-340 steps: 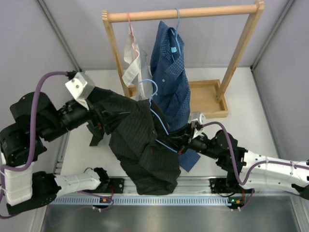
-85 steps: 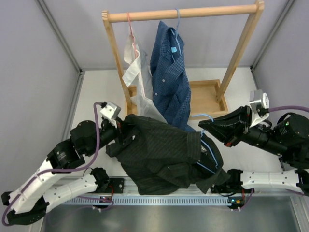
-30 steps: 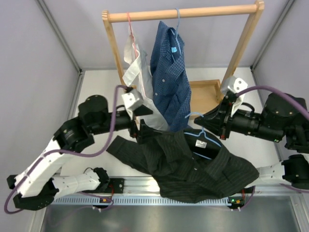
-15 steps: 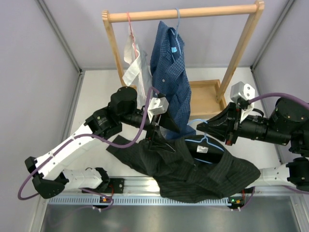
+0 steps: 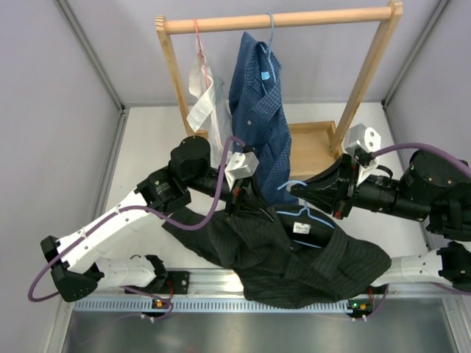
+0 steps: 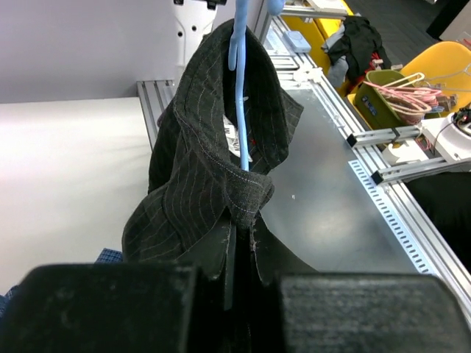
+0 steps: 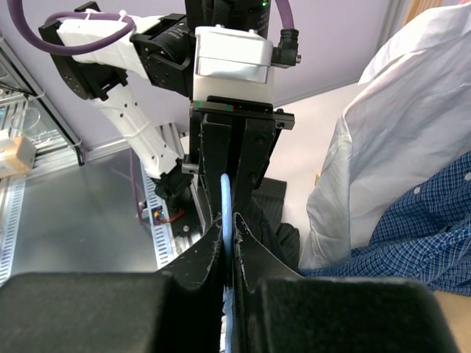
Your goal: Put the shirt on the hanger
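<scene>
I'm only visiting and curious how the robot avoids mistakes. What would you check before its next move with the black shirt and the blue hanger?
1. Is the right gripper shut on the hanger? Ok, the blue wire sits between its fingers.
2. Is the left gripper pinching the shirt? Ok, it is closed on a fold of fabric.
3. Is the hanger inside the collar? Ok, the wire runs down into the neck opening.
4. Are both shoulders seated on the hanger? Cannot tell, fabric hides its ends.
5. Is the work clear of the blue checked shirt? Cannot tell, its hem overlaps the grippers in the top view.
</scene>
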